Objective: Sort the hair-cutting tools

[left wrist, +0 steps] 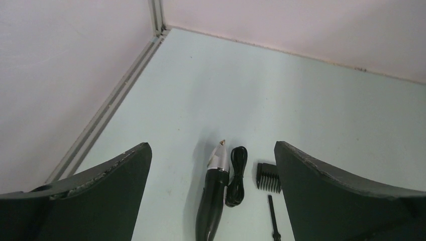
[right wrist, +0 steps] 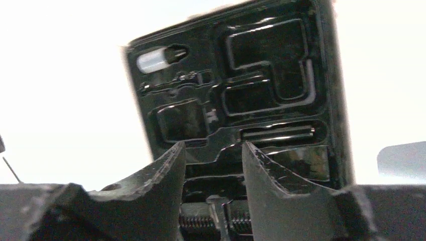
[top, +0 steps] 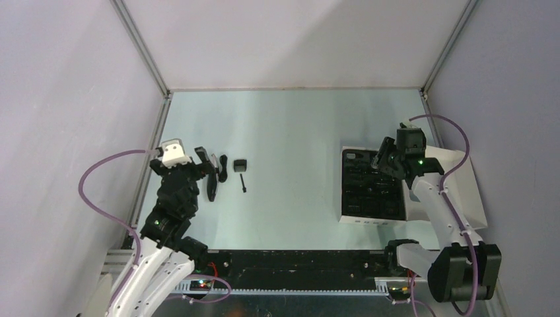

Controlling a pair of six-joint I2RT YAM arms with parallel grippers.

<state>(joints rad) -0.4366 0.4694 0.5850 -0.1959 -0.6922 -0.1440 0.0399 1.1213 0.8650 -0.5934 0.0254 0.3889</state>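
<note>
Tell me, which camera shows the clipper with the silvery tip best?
The left wrist view: the clipper lies close up, its silvery tip plain. The top view shows it only as a small dark shape. The right wrist view misses it.

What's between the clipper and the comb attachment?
A coiled black cord lies between the clipper and comb attachment, clearest in the left wrist view.

clipper (left wrist: 213,201) lying flat | comb attachment (left wrist: 269,176) beside | brush (left wrist: 273,218) near comb
</note>
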